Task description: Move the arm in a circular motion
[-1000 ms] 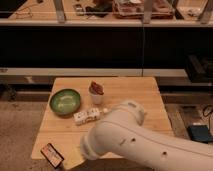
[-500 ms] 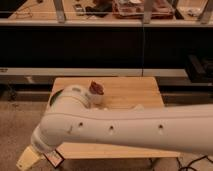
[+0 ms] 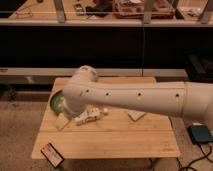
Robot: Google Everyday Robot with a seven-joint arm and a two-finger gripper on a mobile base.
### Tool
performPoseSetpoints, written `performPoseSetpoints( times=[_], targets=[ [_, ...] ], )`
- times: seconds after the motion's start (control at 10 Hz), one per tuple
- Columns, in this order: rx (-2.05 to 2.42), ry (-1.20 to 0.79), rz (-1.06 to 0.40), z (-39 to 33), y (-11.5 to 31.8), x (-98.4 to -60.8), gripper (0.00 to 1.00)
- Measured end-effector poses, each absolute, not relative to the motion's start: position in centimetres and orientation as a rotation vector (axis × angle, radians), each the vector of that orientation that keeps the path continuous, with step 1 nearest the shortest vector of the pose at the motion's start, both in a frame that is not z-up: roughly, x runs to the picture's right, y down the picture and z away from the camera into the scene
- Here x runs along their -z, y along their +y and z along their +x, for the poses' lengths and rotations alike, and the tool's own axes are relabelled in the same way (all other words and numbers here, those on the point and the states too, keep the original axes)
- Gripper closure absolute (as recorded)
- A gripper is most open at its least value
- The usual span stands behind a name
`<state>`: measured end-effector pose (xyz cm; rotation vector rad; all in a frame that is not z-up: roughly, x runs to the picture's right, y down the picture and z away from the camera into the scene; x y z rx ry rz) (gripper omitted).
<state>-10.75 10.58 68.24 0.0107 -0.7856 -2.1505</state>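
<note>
Wooden table (image 3: 115, 141) fills the lower centre of the frame. The arm (image 3: 135, 97) enters from the right edge and reaches centre-left, partly covering a green bowl (image 3: 54, 102). The gripper (image 3: 61, 121) (only a pale yellowish tip shows) sits just below the bowl; whether it is open or closed cannot be told.

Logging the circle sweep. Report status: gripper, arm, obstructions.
Gripper high over the table's left side, beside green bowl. Arm stretched across table from the right. White packet close under the arm.
</note>
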Motion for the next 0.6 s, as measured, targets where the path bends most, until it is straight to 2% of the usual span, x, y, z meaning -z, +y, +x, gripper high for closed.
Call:
performPoseSetpoints(
  times=[0.3, 0.6],
  targets=[
    [1.938, -0.659, -0.266, 1.2, 6.9, -78.0, 0.2],
    [1.78, -0.546, -0.409, 9.0, 2.5, -82.7, 0.2]
  ],
)
